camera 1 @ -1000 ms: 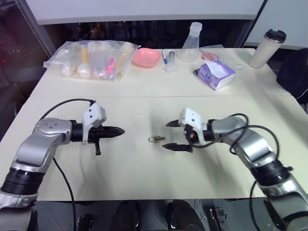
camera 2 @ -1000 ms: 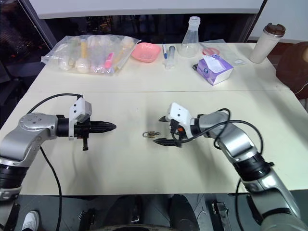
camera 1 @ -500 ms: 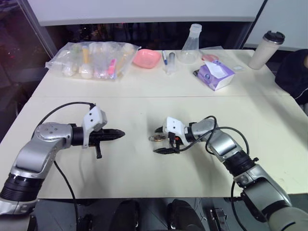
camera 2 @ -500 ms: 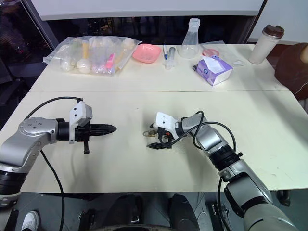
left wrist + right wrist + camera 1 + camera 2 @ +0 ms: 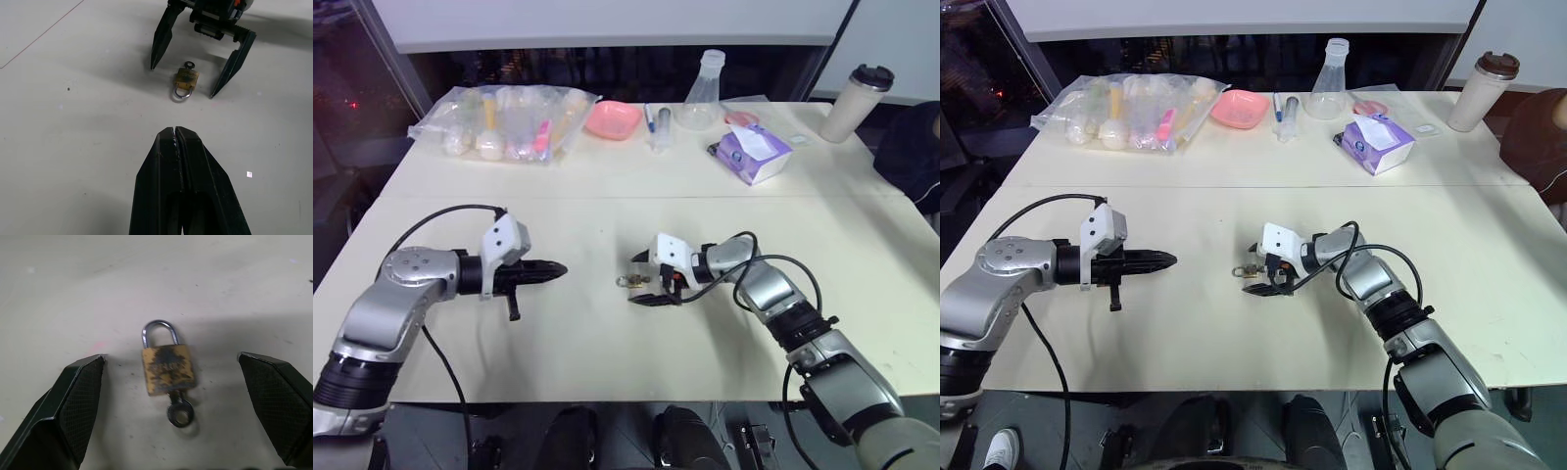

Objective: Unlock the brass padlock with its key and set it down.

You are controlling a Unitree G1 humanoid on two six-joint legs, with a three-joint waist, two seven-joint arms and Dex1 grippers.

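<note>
**Padlock flat on the table, framed by spread right fingers**

Lying flat on the cream table (image 5: 607,362), near its middle: brass padlock (image 5: 168,368), shackle closed and pointing toward the left gripper, body tarnished in dark patches. Seated in the keyhole at the opposite end: key (image 5: 180,413), round bow with a hole, turned toward the right gripper.

Right gripper (image 5: 197,81) lowered to the tabletop with fingers spread wide, one tip on each side of the padlock, touching neither lock nor key; padlock in the gap between the tips.

Left gripper (image 5: 554,267) apart from the padlock on the other side, hovering above the table, pointing at the lock, fingers pressed together and pinching nothing.

Along the far edge of the table: clear plastic bag of small bottles (image 5: 504,121), pink dish (image 5: 611,117), glass flask (image 5: 702,91), purple tissue pack (image 5: 752,153), lidded paper cup (image 5: 857,100).
</note>
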